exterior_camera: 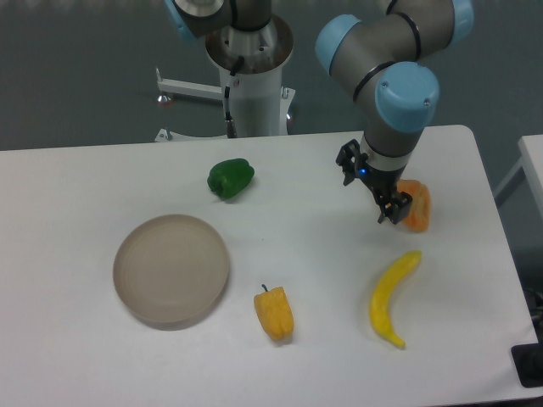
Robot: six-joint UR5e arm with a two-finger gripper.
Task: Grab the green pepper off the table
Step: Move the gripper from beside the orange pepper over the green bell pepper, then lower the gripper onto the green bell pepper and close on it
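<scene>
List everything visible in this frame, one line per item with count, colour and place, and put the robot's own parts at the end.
green pepper: 1, dark green, table's far centre-left
plate: 1, beige, round, left of centre
yellow pepper: 1, yellow-orange with dark stem, near centre
banana: 1, yellow, near right
orange item: 1, orange, far right, partly hidden by the end effector
table: 1, white
arm: 1, grey with blue joints, over the table's right side
end effector: 1, black, beside the orange item; jaw state unclear

Dark-green pepper (230, 178), white table (85, 178), beige plate (170, 270), yellow-orange pepper (274, 314), yellow banana (392, 298), black claw (373, 191).
</scene>
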